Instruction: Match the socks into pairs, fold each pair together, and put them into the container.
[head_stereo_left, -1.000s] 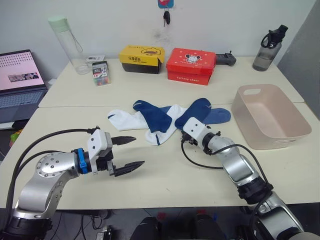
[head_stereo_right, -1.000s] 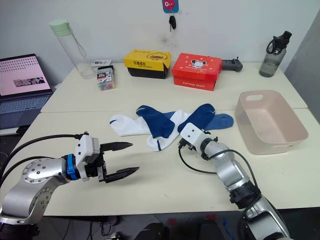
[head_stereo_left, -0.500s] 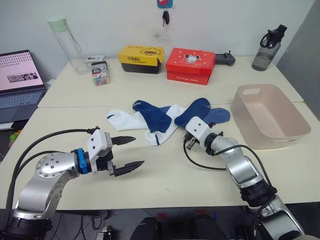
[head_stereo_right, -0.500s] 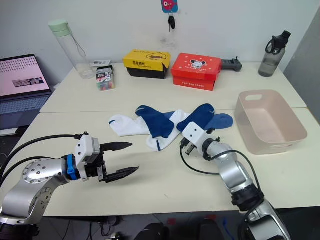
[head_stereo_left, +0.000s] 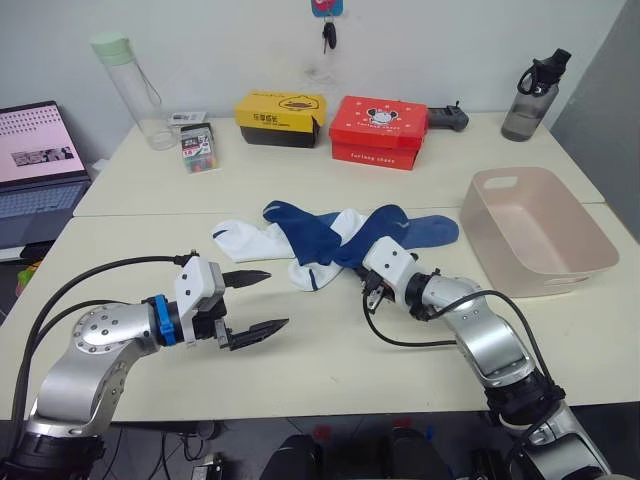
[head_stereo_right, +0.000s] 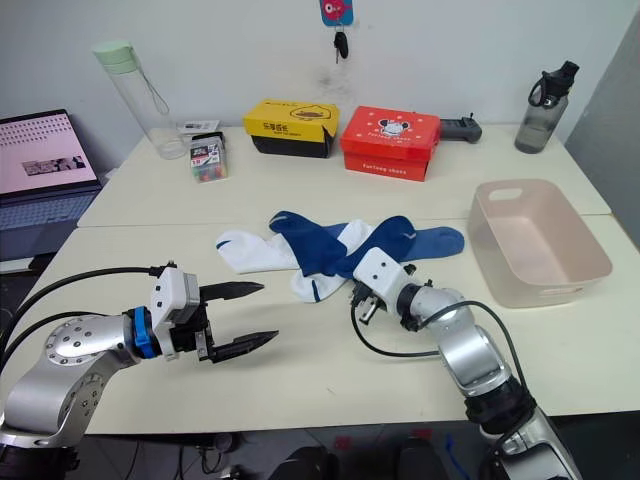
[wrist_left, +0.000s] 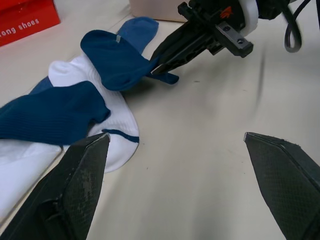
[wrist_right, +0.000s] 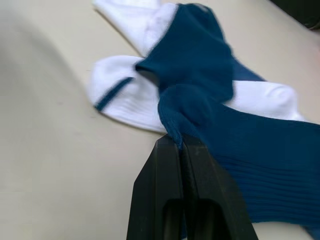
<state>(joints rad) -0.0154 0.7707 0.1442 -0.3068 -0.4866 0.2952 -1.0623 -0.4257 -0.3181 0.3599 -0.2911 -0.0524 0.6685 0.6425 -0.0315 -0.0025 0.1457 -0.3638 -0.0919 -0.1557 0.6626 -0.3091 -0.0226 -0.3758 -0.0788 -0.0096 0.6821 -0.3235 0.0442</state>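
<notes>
Several socks lie in a loose heap at mid-table. Two white socks (head_stereo_left: 240, 240) (head_stereo_left: 322, 268) lie under a navy sock (head_stereo_left: 300, 232). My right gripper (head_stereo_left: 366, 272) is shut on the end of a dark blue sock (head_stereo_left: 378, 235), pinching its edge (wrist_right: 176, 131) just above the table. This sock bends over a lighter blue sock (head_stereo_left: 435, 230). My left gripper (head_stereo_left: 276, 300) hovers open and empty near the front left, a short way from the heap. The pale pink container (head_stereo_left: 540, 232) stands empty at the right.
A yellow box (head_stereo_left: 282, 117) and a red box (head_stereo_left: 381, 130) stand at the back. There are also a clear bottle (head_stereo_left: 130, 90), a small box of coloured items (head_stereo_left: 200, 148), a dark bottle (head_stereo_left: 525, 95) and a black controller (head_stereo_left: 445, 118). A laptop (head_stereo_left: 40, 160) sits far left.
My right gripper has shifted left and nearer the front edge with the dark blue sock's end, so the sock now bends over. The left arm has not moved.
</notes>
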